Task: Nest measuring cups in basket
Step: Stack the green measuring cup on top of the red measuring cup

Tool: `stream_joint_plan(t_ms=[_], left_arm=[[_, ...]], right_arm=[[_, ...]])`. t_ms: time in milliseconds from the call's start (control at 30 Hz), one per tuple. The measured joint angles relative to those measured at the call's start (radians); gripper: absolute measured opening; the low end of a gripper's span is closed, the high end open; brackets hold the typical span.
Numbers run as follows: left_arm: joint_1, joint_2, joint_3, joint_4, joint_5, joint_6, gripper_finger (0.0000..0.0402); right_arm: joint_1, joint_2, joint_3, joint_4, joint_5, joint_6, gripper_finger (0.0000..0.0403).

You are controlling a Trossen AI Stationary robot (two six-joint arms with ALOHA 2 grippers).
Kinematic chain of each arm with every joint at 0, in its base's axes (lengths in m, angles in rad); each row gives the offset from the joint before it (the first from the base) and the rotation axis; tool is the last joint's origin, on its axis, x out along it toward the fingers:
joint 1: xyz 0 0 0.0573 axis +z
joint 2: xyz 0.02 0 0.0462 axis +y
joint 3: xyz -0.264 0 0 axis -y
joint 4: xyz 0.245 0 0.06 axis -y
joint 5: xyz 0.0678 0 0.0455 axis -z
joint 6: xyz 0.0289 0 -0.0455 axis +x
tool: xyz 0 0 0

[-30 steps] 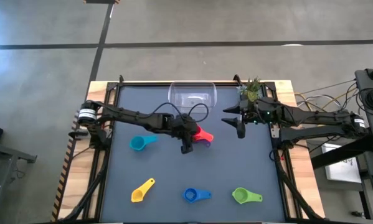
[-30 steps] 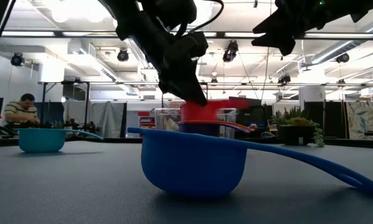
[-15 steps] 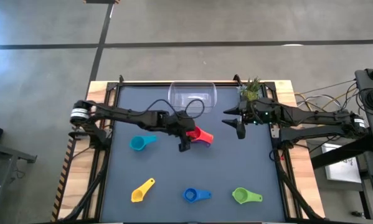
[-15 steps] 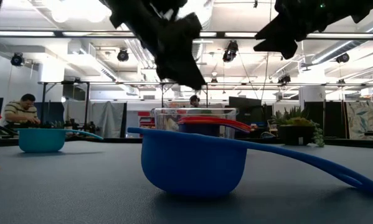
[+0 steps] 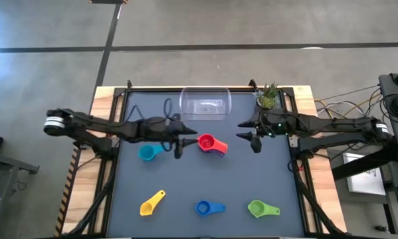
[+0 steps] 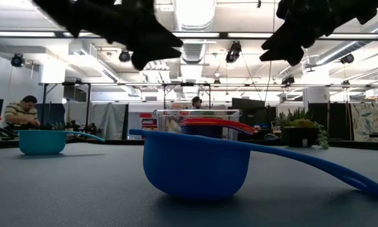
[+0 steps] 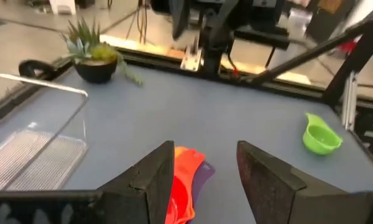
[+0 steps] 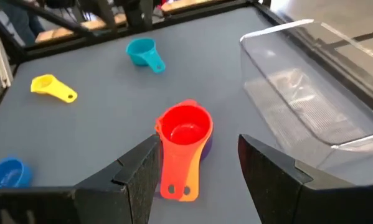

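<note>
Currently, nested stack: a red round plastic measuring cup (image 5: 206,142) sits in an orange cup (image 8: 181,180), with a purple cup (image 7: 202,175) under both; the stack rests on the dark table (image 5: 278,179), just in front of the basket, not in it.
Change: a second ago the left gripper held the red cup over the stack; now the cup is down and released, and the gripper has drawn back toward the teal cup. In my judgement, that nesting step is done.
Loose cups: teal plastic scoop (image 5: 147,153), yellow scoop (image 5: 152,203), blue scoop (image 5: 206,208) and green scoop (image 5: 262,210) lie apart on the table.
Basket: the clear plastic rectangular bin (image 5: 206,102) at the far edge holds no cup.
Left gripper (image 5: 178,142): fingers spread, nothing between them, just left of the stack, arm raised above the table.
Right gripper (image 5: 250,138): fingers apart, empty, hovering right of the stack beside the small potted plant (image 5: 267,96).
</note>
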Motion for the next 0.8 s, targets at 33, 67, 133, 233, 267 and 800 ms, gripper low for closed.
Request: stream_joint_plan(t_ms=[33,67,133,233,267,800], left_arm=[[0.0,-0.018,-0.032,0.016,-0.001,-0.002,0.0157],[0.0,-0.035,-0.062,0.025,-0.004,-0.003,0.0157],[0.001,-0.057,-0.112,0.05,-0.032,-0.014,0.0157],[0.001,-0.074,-0.167,0.092,-0.056,-0.03,0.0157],[0.002,-0.077,-0.183,0.12,-0.056,-0.032,0.0157],[0.017,-0.083,-0.299,0.405,-0.02,0.059,0.0157]], right_arm=[[0.007,0.009,0.0,0.003,0.01,0.003,0.0203],[0.016,0.021,0.0,0.003,0.026,0.003,0.0203],[0.033,0.045,0.0,0.005,0.057,0.003,0.0203],[0.057,0.086,0.0,0.025,0.068,0.003,0.0203],[0.064,0.099,0.0,0.028,0.067,0.003,0.0203],[0.347,0.309,0.15,-0.143,0.066,0.025,0.0203]])
